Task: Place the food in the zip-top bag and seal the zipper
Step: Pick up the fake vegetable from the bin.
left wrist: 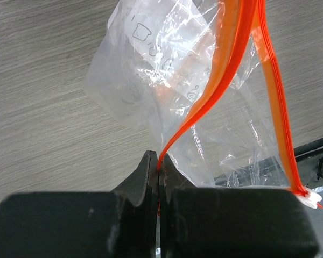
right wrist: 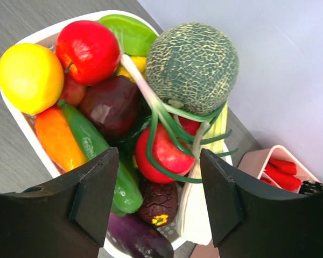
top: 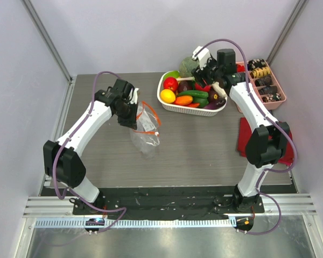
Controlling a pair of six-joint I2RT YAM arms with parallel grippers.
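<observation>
The zip-top bag (top: 146, 137) hangs crinkled and clear over the table, mouth uppermost. My left gripper (left wrist: 159, 161) is shut on one side of its orange-red zipper (left wrist: 222, 80). The other side of the strip runs loose to a white end piece (left wrist: 312, 200). The food is piled in a white basket (top: 167, 107). In the right wrist view it includes a grey-green netted head (right wrist: 192, 64), a red fruit (right wrist: 167, 153) under green stalks, and a dark green cucumber (right wrist: 91, 141). My right gripper (right wrist: 159, 157) hovers open over that red fruit, fingers either side, touching nothing.
A pink divided tray (top: 278, 86) with small pieces stands right of the basket. A dark red cloth (top: 244, 141) lies by the right arm. The basket also holds a lemon (right wrist: 29, 78), a second red fruit (right wrist: 88, 51) and a purple aubergine (right wrist: 140, 239). Walls close in on three sides.
</observation>
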